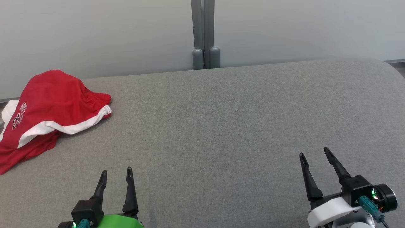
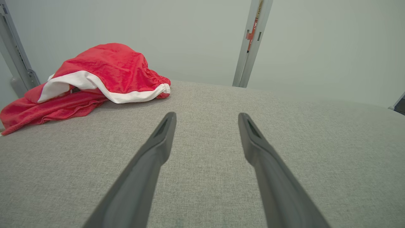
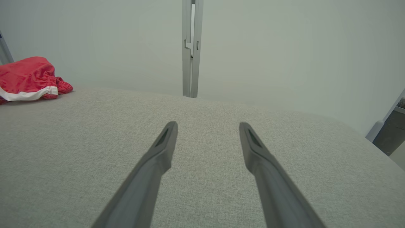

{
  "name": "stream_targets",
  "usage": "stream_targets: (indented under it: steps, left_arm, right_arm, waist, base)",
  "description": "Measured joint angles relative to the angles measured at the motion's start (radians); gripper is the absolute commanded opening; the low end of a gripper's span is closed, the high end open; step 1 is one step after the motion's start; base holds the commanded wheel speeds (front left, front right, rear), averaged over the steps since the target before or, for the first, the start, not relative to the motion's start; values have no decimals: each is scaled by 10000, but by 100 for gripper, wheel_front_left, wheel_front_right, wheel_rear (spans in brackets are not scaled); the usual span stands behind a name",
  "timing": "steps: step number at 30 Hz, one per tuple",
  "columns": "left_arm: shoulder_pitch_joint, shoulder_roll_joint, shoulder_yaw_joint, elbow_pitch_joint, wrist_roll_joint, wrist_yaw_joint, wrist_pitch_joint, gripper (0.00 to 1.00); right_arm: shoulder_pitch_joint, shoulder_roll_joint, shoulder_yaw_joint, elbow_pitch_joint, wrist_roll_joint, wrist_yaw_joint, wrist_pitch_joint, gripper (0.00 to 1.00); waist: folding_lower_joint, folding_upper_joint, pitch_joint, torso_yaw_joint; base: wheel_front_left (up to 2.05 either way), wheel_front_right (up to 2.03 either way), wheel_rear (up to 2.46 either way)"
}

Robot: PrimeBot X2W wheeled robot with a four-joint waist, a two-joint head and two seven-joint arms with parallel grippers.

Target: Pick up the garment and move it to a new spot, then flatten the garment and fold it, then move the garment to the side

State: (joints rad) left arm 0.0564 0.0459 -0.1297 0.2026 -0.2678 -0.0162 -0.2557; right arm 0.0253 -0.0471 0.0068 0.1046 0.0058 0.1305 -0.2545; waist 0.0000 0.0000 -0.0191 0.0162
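We see the garment (image 1: pixel 47 107), a red and white heap, on the table (image 1: pixel 221 126) well left of the post (image 1: pixel 204 34). The frame edge cuts it off, and its print is unreadable. Nearer us than the post, our left gripper (image 1: pixel 116 170) and right gripper (image 1: pixel 314 151) hover, jaws spread, empty.

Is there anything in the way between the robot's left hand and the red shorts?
No, nothing visible. Just grey tabletop lies between the open left hand and the red shorts, which sit crumpled at the table's far left edge.
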Motion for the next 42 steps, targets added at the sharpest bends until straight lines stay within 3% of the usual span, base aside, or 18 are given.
stream_targets:
  steps: [31, 36, 42]
  left_arm:
    - [35, 6, -56, 316, 213, -12, -84, 100]
    - [-82, 8, -84, 297, 234, -15, -84, 100]
    - [-138, 10, -59, 309, 337, -58, -84, 100]
  right_arm:
    - [16, -4, -65, 31, -270, 2, -73, 100]
    - [99, -10, -345, -31, -261, 6, -75, 100]
    - [164, -15, -435, -46, -255, 6, -75, 100]
  waist:
    - [0, 0, 26, 63]
    - [0, 0, 40, 376]
    - [0, 0, 64, 1245]
  base:
    - [0, 0, 0]
    - [0, 0, 0]
    - [0, 0, 0]
